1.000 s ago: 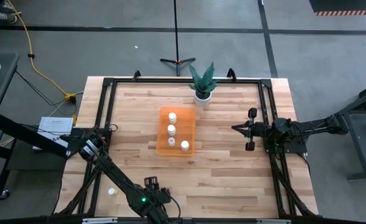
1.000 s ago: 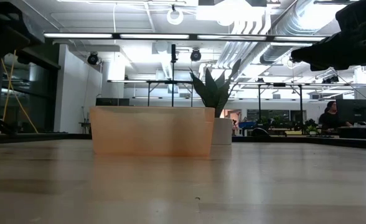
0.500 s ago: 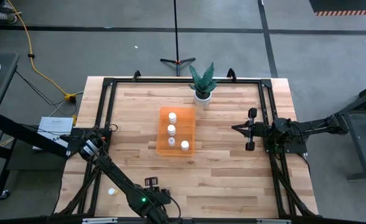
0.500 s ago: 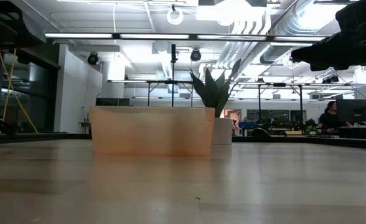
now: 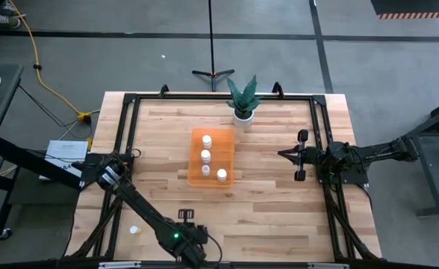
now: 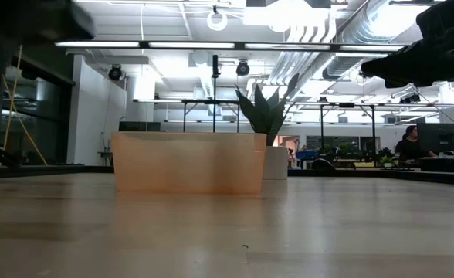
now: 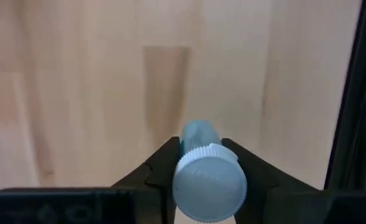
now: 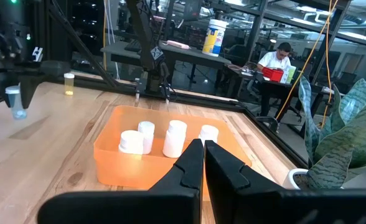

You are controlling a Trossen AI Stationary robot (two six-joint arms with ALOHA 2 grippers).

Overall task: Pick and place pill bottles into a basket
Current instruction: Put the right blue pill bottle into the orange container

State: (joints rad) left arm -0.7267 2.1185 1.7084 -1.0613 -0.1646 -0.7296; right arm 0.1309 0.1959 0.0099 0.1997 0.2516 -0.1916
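Observation:
The orange basket (image 5: 212,158) stands mid-table and holds several white pill bottles (image 5: 205,155); it also shows in the right wrist view (image 8: 147,163) and the low view (image 6: 188,162). My left gripper (image 5: 186,216), near the table's near edge, is shut on a pale pill bottle (image 7: 198,134), which the right wrist view also shows (image 8: 16,104). A yellowish pill bottle (image 5: 134,230) stands on the table at the near left. My right gripper (image 5: 281,155) is shut and empty, right of the basket. My left gripper pinches the bottle between its two fingers (image 7: 164,163), just below the white cap (image 7: 209,183). The fingers point down, from above. The bottle hangs upright below them, cap up, and looks clear of the table in the right wrist view.
A white pot with a green plant (image 5: 243,101) stands behind the basket at the far edge. A black frame (image 5: 126,134) runs around the table. Bare wood lies between my left gripper and the basket.
My left arm has shifted a little toward the table's right and far side, and its gripper has now shut on the bottle. My right arm, the basket and its bottles have kept still.

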